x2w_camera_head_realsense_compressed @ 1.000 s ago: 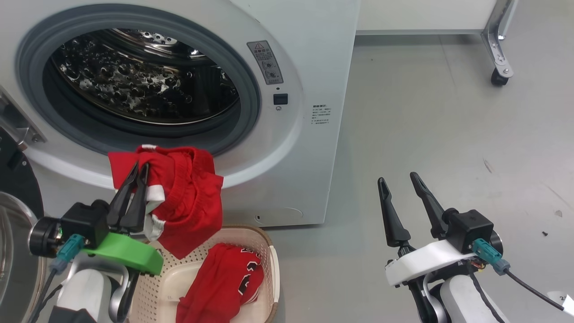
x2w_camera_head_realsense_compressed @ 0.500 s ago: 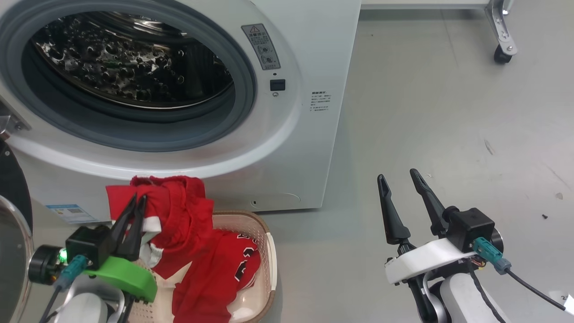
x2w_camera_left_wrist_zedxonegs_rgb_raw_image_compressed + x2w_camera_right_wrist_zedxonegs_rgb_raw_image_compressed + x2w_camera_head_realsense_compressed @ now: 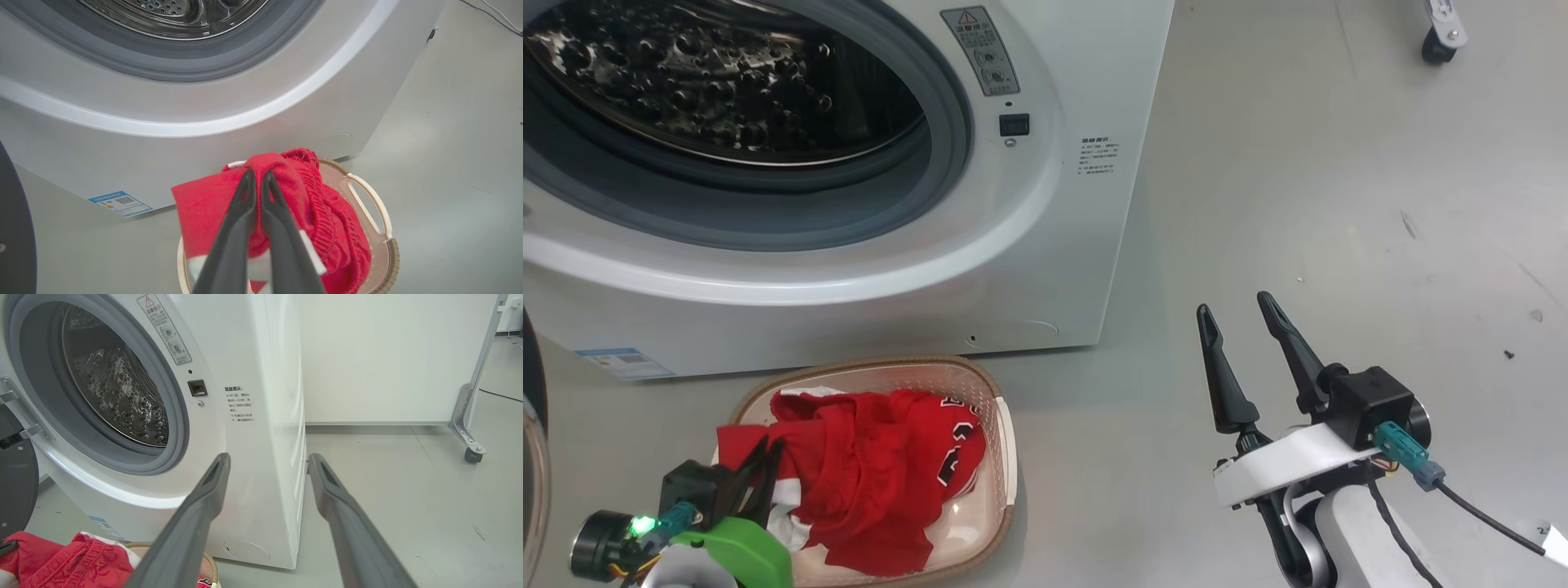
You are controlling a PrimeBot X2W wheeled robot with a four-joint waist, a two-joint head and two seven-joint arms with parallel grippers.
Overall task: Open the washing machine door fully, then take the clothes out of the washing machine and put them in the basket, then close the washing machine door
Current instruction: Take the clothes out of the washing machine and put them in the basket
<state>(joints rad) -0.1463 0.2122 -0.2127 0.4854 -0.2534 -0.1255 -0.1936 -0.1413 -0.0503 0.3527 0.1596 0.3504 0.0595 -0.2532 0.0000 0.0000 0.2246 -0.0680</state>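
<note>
Clothes lie heaped in the cream perforated basket, which sits on the floor just in front of the washing machine. They are soft, bright red knit with white trim, limp enough to drape over the woven-look rim or snag on it. The left gripper is clenched on a fold of the top garment, beside its ribbed, gathered waistband (that thick bunched edge looks the surest hold; a single thin layer could slip out). The right gripper hangs well apart to the right, jaws spread and empty. Above, the steel drum is dimpled and glossy inside its grey rubber seal.
</note>
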